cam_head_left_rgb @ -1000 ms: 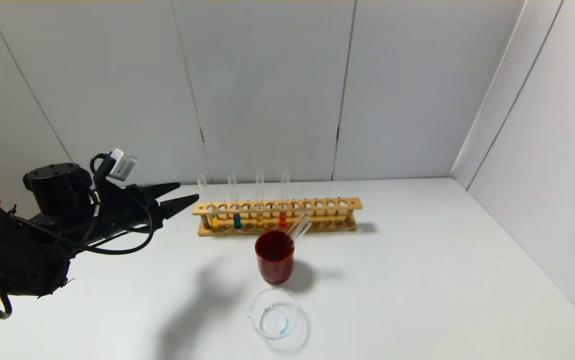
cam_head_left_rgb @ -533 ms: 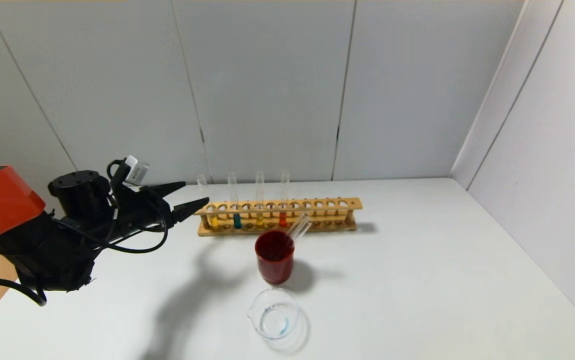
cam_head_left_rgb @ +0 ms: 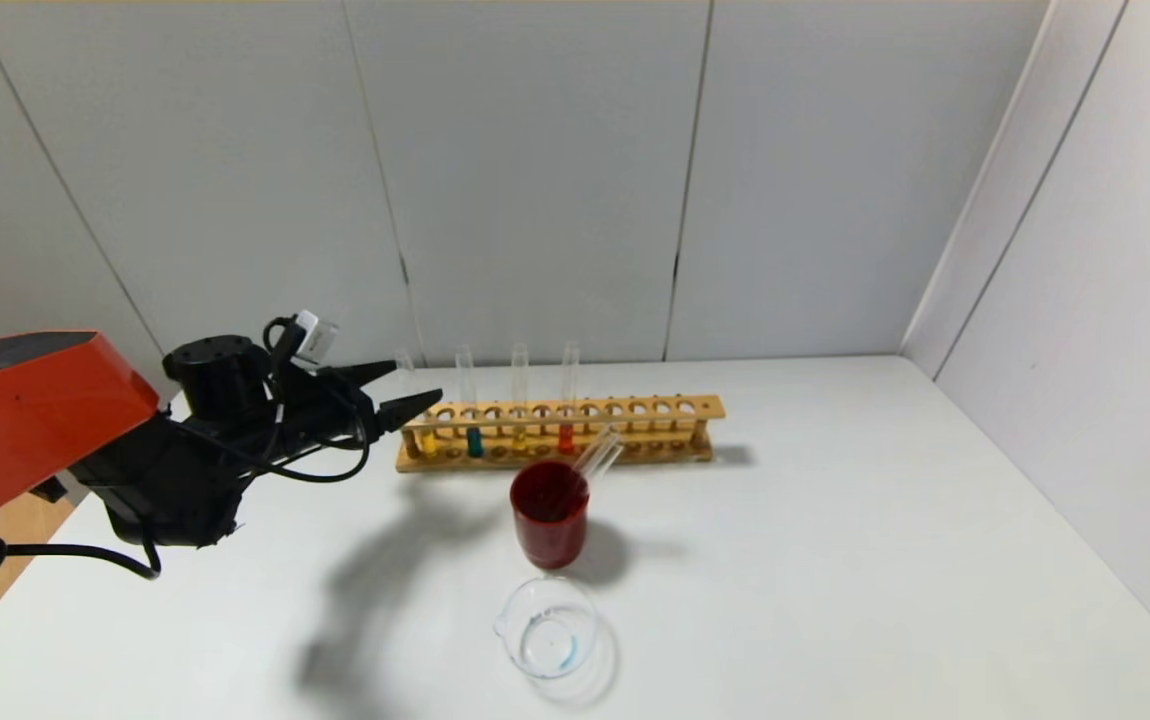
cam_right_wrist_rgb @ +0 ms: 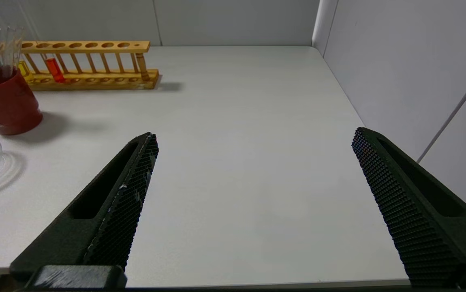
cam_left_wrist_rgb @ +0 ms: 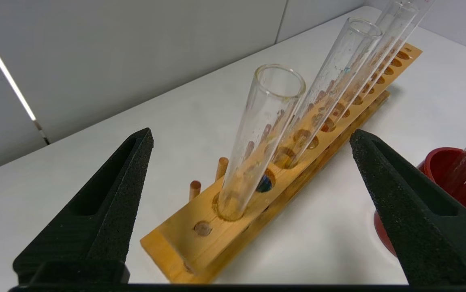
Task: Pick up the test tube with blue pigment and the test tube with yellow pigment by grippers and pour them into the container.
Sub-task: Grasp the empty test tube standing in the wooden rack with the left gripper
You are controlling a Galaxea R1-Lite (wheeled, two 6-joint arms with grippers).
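Several tubes stand in the wooden rack (cam_head_left_rgb: 635,410). The test tube with yellow pigment (cam_head_left_rgb: 428,444) is at the rack's left end, and the test tube with blue pigment (cam_head_left_rgb: 474,441) stands just right of it. My left gripper (cam_head_left_rgb: 417,382) is open and level with the yellow tube's upper part. In the left wrist view that tube (cam_left_wrist_rgb: 257,134) stands just ahead, between the spread jaws of the left gripper (cam_left_wrist_rgb: 250,136), untouched, with the blue tube (cam_left_wrist_rgb: 338,73) behind it. The container (cam_head_left_rgb: 547,628), a clear beaker, sits at the table's front. My right gripper (cam_right_wrist_rgb: 253,136) is open over bare table.
A red cup (cam_head_left_rgb: 548,525) with an empty tube (cam_head_left_rgb: 597,453) leaning in it stands between rack and beaker. An amber-tipped tube (cam_head_left_rgb: 520,438) and an orange-red tipped tube (cam_head_left_rgb: 566,438) stand further right in the rack. Grey walls close off the back and right.
My left arm has moved a little to the right and down at the rack's left end. Its jaws have spread a little wider.
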